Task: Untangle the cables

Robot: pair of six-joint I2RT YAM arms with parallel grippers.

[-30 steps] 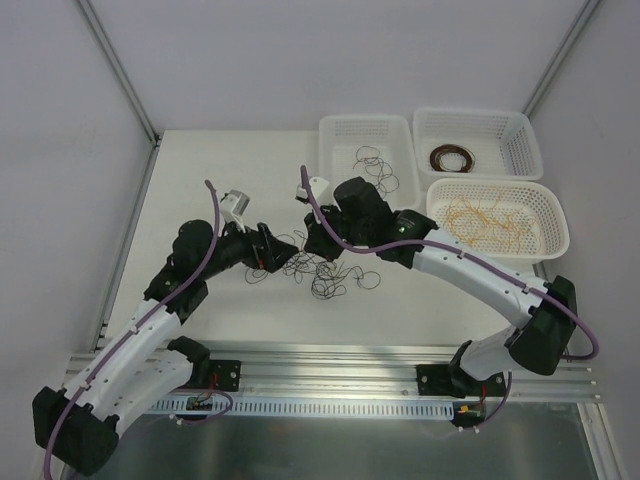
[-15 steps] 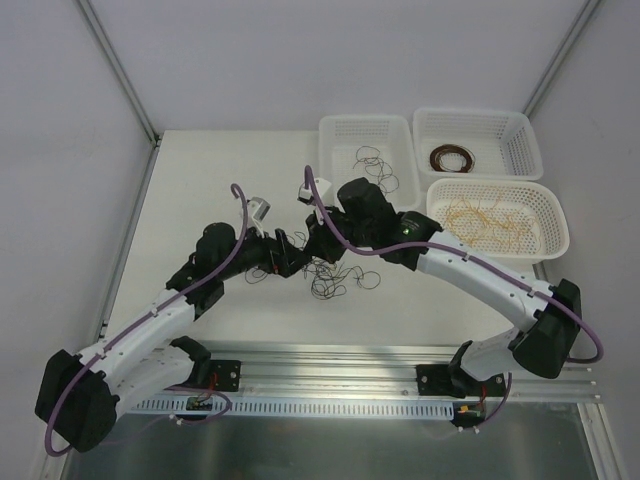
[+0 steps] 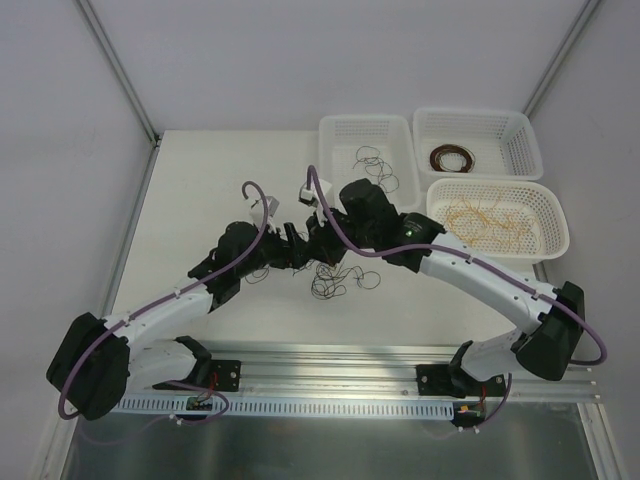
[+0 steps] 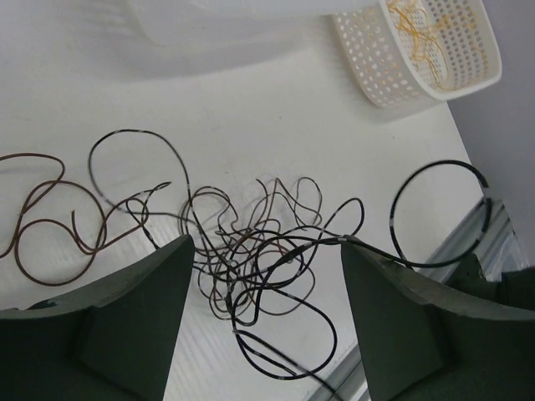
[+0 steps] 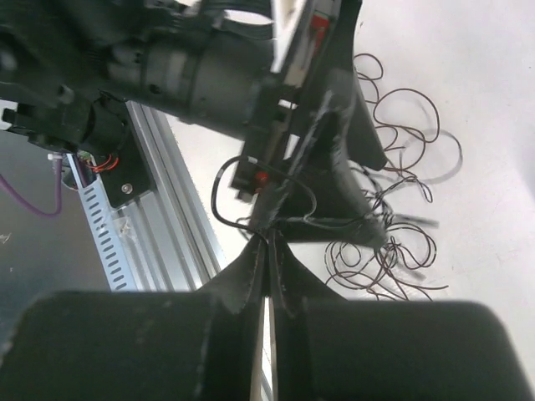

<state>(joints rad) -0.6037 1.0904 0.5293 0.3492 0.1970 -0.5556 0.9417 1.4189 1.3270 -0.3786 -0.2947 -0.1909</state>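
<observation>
Cables [image 3: 335, 272] lie knotted in the middle of the white surface [image 3: 200, 190], walled in pale grey. Three white baskets [image 3: 552, 215] at far right hold sorted strands. The left tool [image 4: 263, 246] straddles the tangle, released. The right tool [image 5: 267, 241], clenched on a black strand, crowds just beside it.

The left gripper [image 4: 266, 247] holds its fingers wide apart over the white bench [image 4: 251, 109], with a knot of black and brown cables [image 4: 251, 259] between them. A brown wire [image 4: 50, 224] curls at left, a black loop [image 4: 440, 162] at right (a basket [image 4: 393, 79] of yellow-tan wires [image 4: 426, 25] sits top right).
</observation>
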